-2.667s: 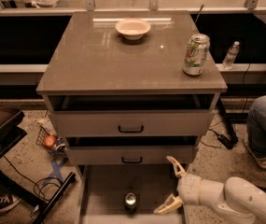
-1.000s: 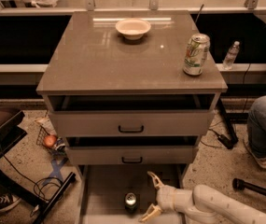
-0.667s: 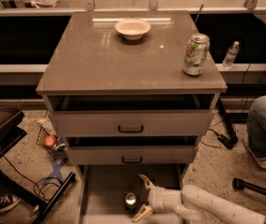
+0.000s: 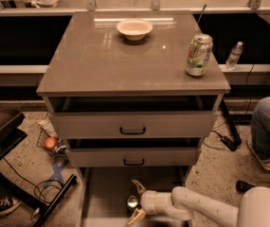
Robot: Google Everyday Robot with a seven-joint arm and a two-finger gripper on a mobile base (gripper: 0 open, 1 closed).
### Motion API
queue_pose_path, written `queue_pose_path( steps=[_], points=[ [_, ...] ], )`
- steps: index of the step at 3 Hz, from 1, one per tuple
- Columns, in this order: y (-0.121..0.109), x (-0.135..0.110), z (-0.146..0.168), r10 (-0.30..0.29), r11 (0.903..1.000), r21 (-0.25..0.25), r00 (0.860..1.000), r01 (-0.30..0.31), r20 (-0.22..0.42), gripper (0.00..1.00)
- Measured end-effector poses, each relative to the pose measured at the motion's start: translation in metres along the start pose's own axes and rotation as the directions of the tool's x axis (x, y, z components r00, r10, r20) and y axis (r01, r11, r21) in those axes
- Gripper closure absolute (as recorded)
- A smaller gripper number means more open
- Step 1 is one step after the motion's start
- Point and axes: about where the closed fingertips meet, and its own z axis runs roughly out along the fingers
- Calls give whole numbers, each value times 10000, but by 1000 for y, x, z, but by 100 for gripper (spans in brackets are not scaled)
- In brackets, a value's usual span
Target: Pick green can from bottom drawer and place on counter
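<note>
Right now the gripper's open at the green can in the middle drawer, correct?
Not quite. The gripper is open at the green can, but in the bottom drawer, not the middle drawer. The camera view shows both sitting below the two handled drawer fronts, on the lowest drawer's floor.

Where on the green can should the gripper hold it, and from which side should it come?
Grip the green can around its round side wall, coming from the right. It stands upright on the bottom drawer floor, and the open gripper flanks it from that side.
</note>
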Motion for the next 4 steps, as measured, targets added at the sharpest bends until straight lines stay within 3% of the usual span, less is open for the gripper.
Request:
queue_pose_path(
  steps=[1,2,3,4],
  points=[
    [-2,13,14,100,9995,-297,9999,-103,-107,0],
    [-5,26,23,220,9985,-500,9996,-227,-147,12],
    [-10,38,26,277,9980,-569,9993,-291,-253,43],
    [-13,44,25,268,9980,-566,9989,-288,-372,65]
  ],
)
